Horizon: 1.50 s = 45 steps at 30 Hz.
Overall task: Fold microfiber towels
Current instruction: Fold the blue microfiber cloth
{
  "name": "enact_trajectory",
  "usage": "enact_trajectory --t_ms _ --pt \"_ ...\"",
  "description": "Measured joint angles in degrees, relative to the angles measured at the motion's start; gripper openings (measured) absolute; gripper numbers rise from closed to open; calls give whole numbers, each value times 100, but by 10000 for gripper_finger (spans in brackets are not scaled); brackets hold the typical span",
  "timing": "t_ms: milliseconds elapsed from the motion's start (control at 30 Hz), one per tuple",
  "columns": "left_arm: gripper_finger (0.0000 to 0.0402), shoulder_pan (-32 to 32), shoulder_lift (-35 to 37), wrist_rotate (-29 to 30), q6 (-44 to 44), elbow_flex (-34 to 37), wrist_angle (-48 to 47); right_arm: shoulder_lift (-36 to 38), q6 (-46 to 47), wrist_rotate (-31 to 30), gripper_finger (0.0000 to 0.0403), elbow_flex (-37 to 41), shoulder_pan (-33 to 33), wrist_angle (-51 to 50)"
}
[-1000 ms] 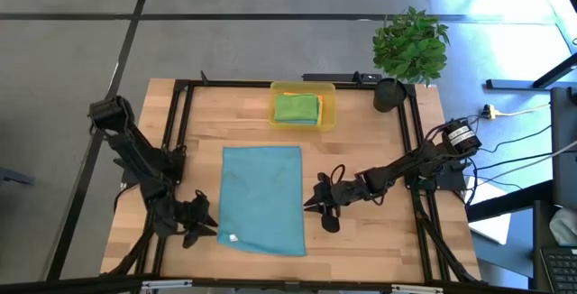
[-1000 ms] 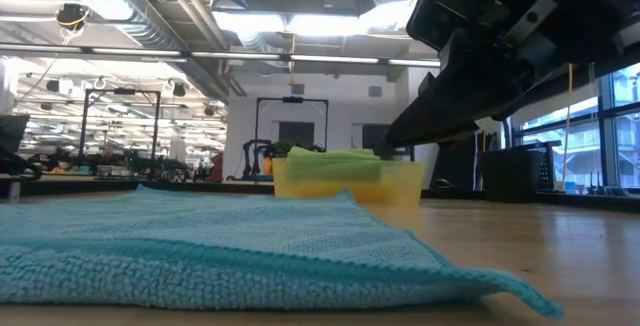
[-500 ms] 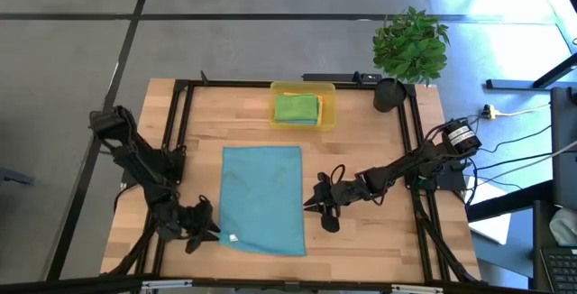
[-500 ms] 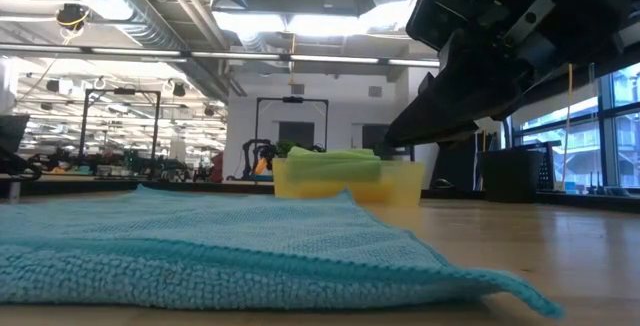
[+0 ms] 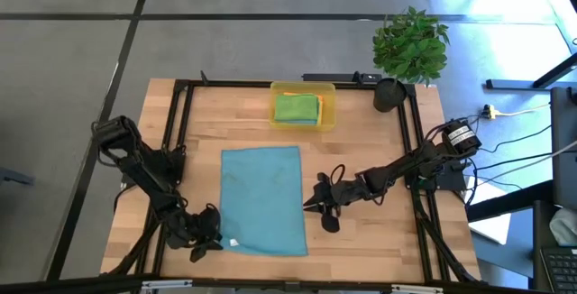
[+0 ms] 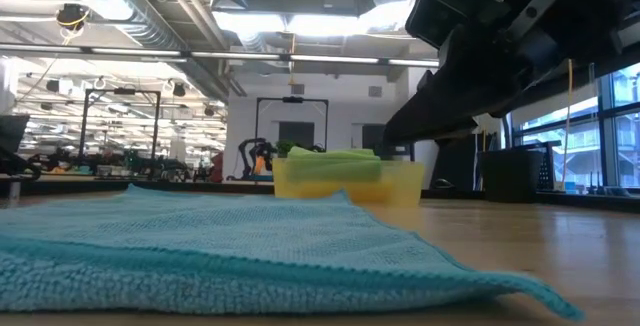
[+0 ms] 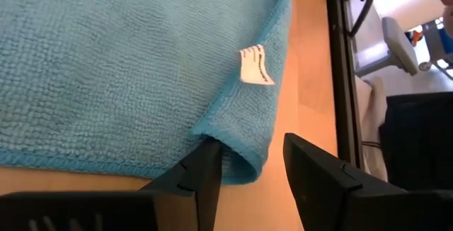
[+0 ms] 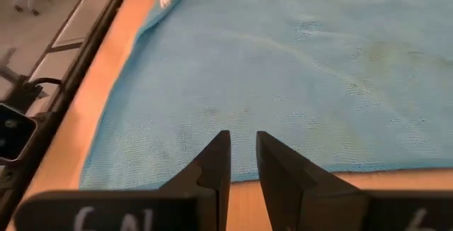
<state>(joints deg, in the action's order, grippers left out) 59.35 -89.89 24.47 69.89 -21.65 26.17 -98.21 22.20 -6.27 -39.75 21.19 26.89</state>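
Towel [image 5: 262,198], teal-blue, lies spread flat at the middle of the surface [image 5: 361,141], its tagged corner at seven o'clock lifted slightly between the spread jaws of the left gripper [image 7: 244,164]. The grasp looks best made by closing on that corner's hem only, clear of the wood, before lifting. The right gripper [image 8: 242,161] hovers at the towel's three o'clock edge, jaws nearly together, holding nothing; it should take its own corner so both rise evenly.
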Motion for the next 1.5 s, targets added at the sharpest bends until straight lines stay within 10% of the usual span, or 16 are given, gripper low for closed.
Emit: enact_trajectory --t_ms 433,867,1133,1500 --pt "143 0 0 174 -209 2 2 7 -1030 -76 78 4 986 443" --pt "143 -210 0 249 -409 4 6 -1442 -1328 -576 232 -1087 1472 308" --pt "142 -212 0 342 -638 4 7 -1606 -1650 -1078 230 -1721 1610 -746" --pt "8 -214 0 681 -1411 4 110 -1604 -1476 -1128 224 -1762 1648 -1026"
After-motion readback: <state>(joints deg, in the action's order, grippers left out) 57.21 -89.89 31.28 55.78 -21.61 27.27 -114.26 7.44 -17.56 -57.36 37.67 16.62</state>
